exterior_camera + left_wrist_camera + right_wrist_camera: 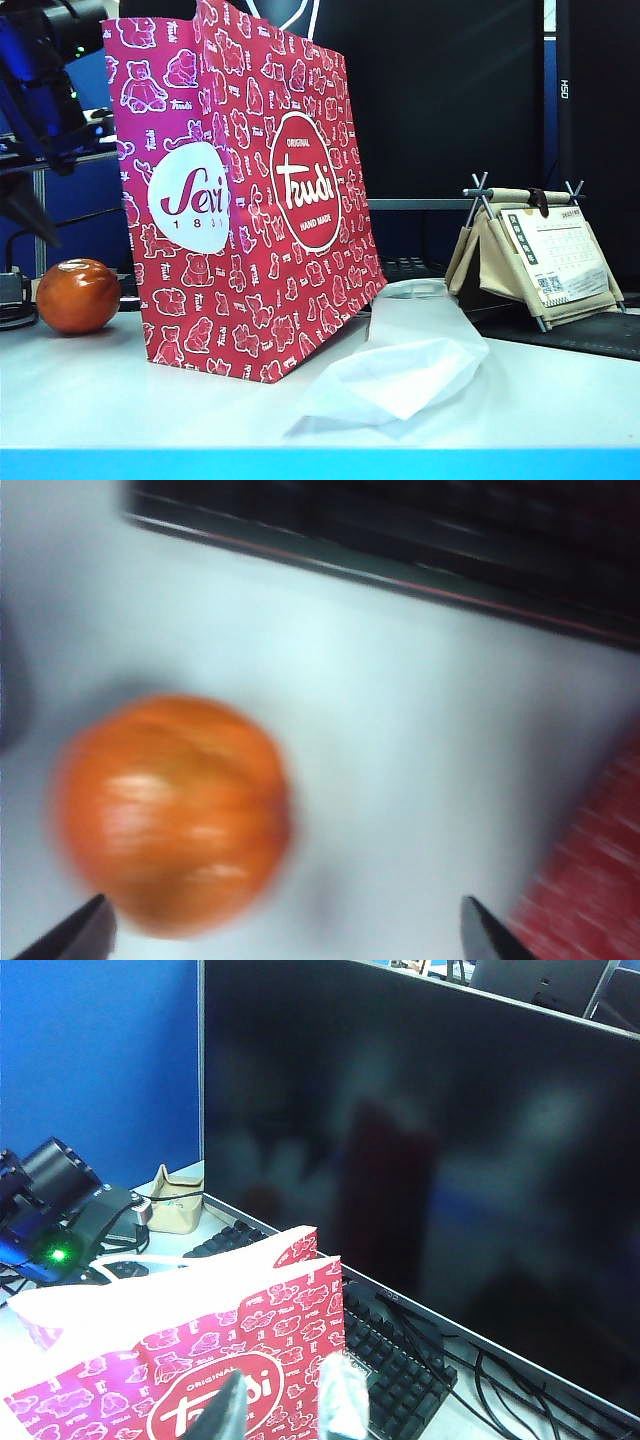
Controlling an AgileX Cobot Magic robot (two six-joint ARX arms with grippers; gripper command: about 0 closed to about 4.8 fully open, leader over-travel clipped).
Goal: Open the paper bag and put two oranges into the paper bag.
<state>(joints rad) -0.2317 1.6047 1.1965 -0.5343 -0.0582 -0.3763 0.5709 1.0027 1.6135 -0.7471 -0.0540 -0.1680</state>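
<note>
- Left wrist view blurred; only the two dark fingertips of the left gripper enter the frame, set wide apart with nothing between them — open.
- Orange lies on the white table just ahead of that gripper, nearer one fingertip; a red corner of the paper bag shows at the frame edge.
- Only one orange visible in the exterior view, on the table left of the paper bag, close to it but apart. The second orange is not seen; bag interior hidden from every view.
- Right gripper is in front of the bag's printed face, fingers apart; the rim is not pinched. Cut off by the frame bottom.
- Bag stands upright, its top cropped in the exterior view.
- White plastic bag lies just right of the paper bag's base; desk calendar well to the right. Open tabletop toward the front edge.
- Keyboard and dark monitor behind the bag.
</note>
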